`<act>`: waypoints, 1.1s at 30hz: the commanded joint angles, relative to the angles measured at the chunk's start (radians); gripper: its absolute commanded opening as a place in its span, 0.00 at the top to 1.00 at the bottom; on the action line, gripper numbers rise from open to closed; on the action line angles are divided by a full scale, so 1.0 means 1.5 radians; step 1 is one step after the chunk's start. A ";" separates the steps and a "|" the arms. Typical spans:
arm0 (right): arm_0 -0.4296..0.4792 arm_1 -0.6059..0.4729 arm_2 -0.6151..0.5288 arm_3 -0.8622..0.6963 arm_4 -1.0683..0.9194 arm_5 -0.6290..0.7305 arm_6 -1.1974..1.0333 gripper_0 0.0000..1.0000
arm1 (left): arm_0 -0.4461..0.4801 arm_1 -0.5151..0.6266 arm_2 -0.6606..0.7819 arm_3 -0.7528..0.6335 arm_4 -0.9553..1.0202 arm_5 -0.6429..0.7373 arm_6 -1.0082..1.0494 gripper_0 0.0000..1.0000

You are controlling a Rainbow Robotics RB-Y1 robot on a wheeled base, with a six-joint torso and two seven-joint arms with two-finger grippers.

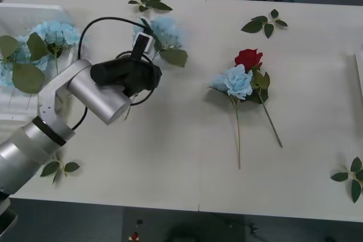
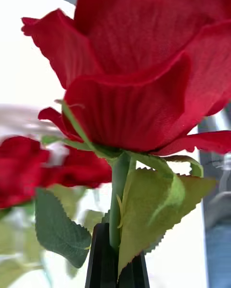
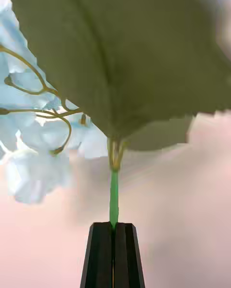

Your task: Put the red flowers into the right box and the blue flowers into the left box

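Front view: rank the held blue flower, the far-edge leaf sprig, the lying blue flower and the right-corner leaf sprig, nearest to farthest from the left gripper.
1. Held blue flower: its stem is clamped in the left gripper, left of centre.
2. Far-edge leaf sprig: just beyond the gripper.
3. Lying blue flower: right of centre.
4. Right-corner leaf sprig: near right edge.

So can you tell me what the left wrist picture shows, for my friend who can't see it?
The left hand pinches the thin green stem of a blue flower between its shut black fingers. A big green leaf spreads above, with pale blue petals beside it.
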 commanded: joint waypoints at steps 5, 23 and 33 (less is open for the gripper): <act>-0.032 -0.019 0.033 0.021 0.038 -0.012 0.011 1.00 | 0.090 0.115 0.177 -0.190 0.020 -0.005 0.008 1.00; -0.030 -0.020 0.028 -0.122 -0.143 0.144 -0.038 0.00 | 0.366 0.255 0.565 -0.338 0.237 -0.005 -0.175 1.00; 0.028 0.002 -0.012 -0.357 -0.343 0.306 -0.257 0.00 | 0.423 0.255 0.673 -0.326 0.308 0.046 -0.254 0.97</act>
